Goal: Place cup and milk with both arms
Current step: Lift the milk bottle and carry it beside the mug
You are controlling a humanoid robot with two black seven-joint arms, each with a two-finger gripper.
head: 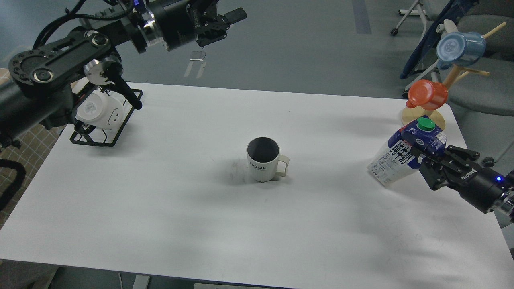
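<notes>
The white ribbed cup [263, 161] with "HOME" lettering stands upright in the middle of the white table [180, 208], its handle to the right. The milk [395, 158], a blue and white carton with a green cap, stands upright near the table's right edge. My right gripper [422, 154] comes in from the right, and its fingers are closed around the upper part of the carton. My left gripper [223, 24] is high above the table's far left part, open and empty, well away from the cup.
A black wire rack [100, 138] with a white cup [98, 110] sits at the table's far left under my left arm. A wooden cup tree [423, 116] at the far right corner holds an orange cup [427, 94] and a blue cup [459, 48], just behind the milk.
</notes>
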